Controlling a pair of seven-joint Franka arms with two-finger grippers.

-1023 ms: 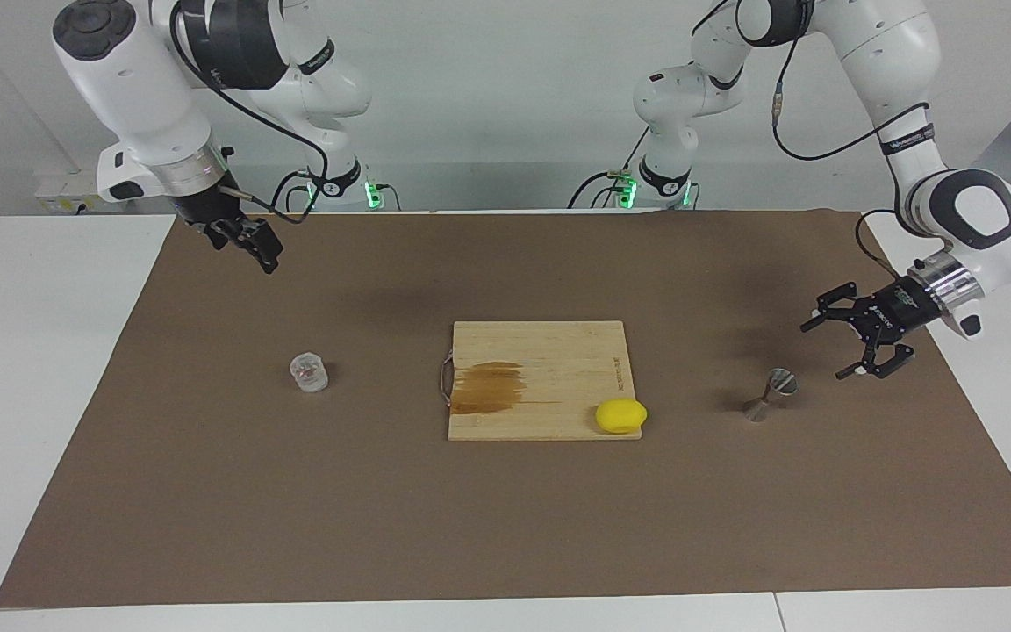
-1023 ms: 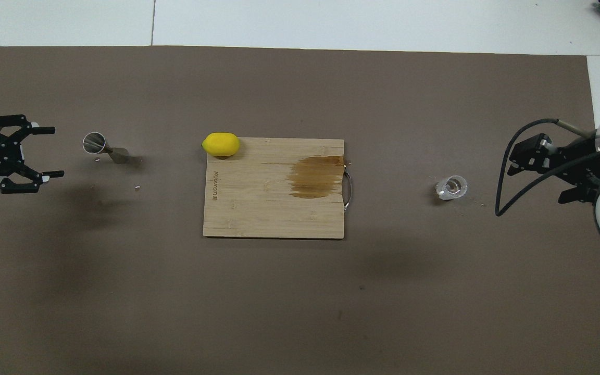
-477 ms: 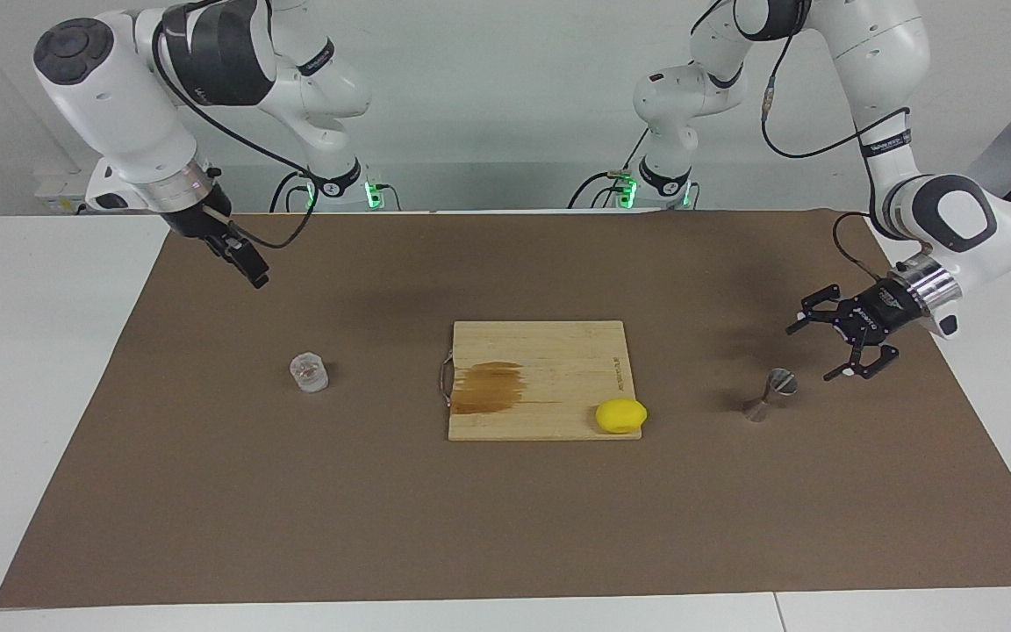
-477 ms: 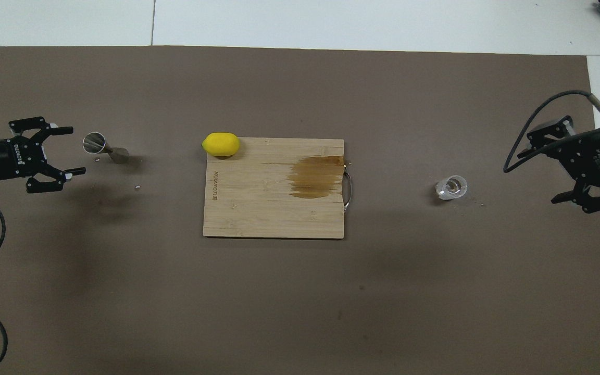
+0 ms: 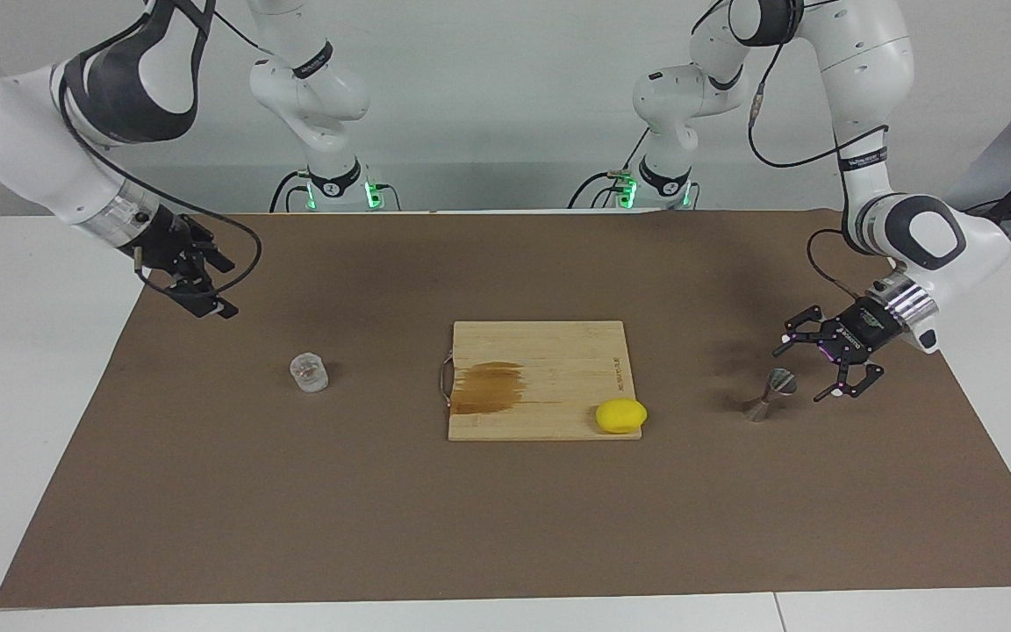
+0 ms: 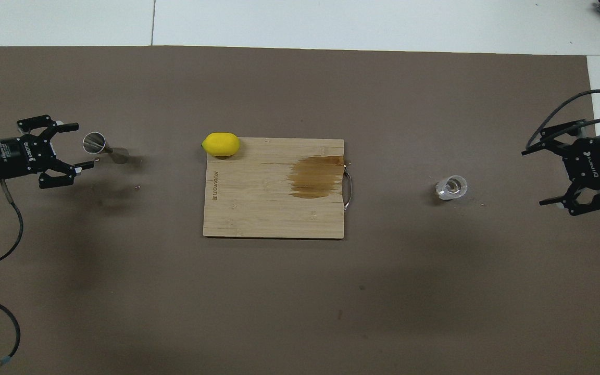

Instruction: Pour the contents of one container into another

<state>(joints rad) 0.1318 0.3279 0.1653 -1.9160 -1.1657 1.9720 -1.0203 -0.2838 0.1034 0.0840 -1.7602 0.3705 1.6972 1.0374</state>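
The small clear glass tumbler (image 5: 309, 371) stands on the brown mat toward the right arm's end of the table; it also shows in the overhead view (image 6: 451, 187). The grey metal jigger (image 5: 769, 395) stands toward the left arm's end and shows in the overhead view (image 6: 103, 148) too. My left gripper (image 5: 799, 373) is open, low and slanting down, just beside the jigger's upper cup, with a small gap; it is in the overhead view (image 6: 81, 146) as well. My right gripper (image 5: 226, 290) is open and empty above the mat's edge, well apart from the tumbler, its fingers pointing toward it (image 6: 534, 177).
A wooden cutting board (image 5: 549, 347) with a brown stain (image 5: 488, 386) and a metal handle lies mid-table between the two containers. A yellow lemon (image 5: 620, 415) sits at its corner toward the jigger. The brown mat (image 5: 383, 527) covers most of the white table.
My left gripper has moved in toward the jigger and dropped lower. My right gripper has lowered and turned its open fingers toward the tumbler.
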